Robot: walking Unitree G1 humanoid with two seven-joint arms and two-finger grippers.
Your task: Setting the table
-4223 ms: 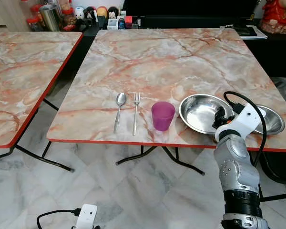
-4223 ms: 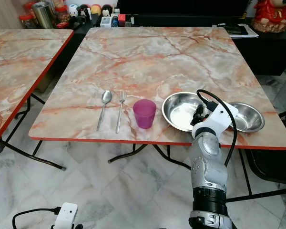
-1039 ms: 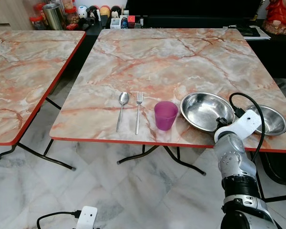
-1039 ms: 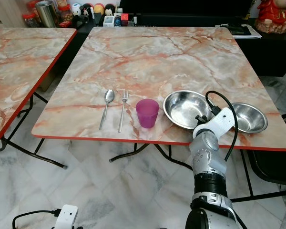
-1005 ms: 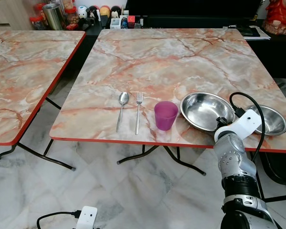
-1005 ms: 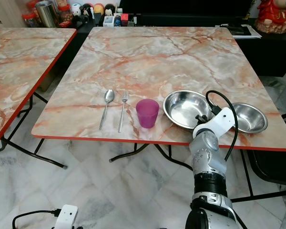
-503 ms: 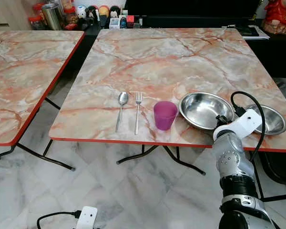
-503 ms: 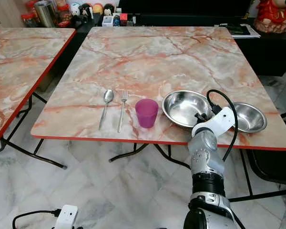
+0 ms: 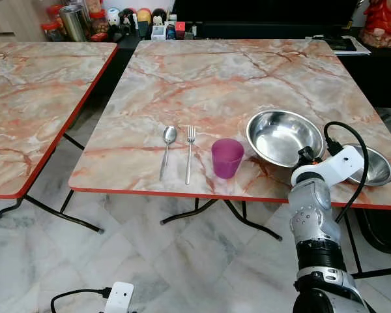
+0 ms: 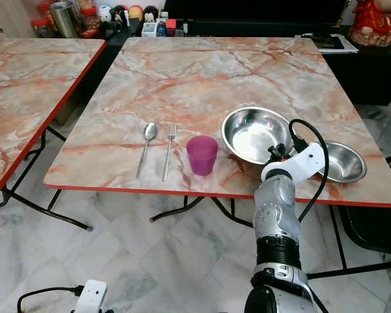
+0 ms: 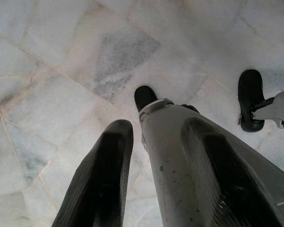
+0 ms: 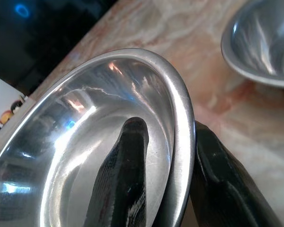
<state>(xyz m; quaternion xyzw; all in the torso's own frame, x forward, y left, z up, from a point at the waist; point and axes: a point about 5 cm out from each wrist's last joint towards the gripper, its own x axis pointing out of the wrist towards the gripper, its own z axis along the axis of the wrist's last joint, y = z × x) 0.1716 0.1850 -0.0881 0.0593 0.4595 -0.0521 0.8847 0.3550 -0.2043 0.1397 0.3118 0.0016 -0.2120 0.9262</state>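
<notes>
The big round shiny steel bowl (image 9: 281, 136) is held just above the pink marble table (image 9: 234, 78), near the front edge. Its far rim is lifted, so the bowl tips toward the robot. The right gripper (image 12: 168, 189) has the near rim pinched between its two black fingers (image 12: 125, 165), one inside the bowl and one outside. So the bowl is right in the jaws and spreads out ahead of them, across the table.

Just to the left of the jaws stands a purple plastic cup (image 9: 227, 158). Further left lie a silver fork (image 9: 188, 154) and a silver spoon (image 9: 165, 149), side by side, pointing away from the robot. Just to the right of the jaws sits a smaller steel bowl (image 9: 371, 164).

The right arm is the one at work. The left gripper (image 11: 151, 170) hangs low over the white floor tiles (image 11: 61, 56), fingers a little apart and holding nothing.

I think the bowl must next move without bumping the cup.
</notes>
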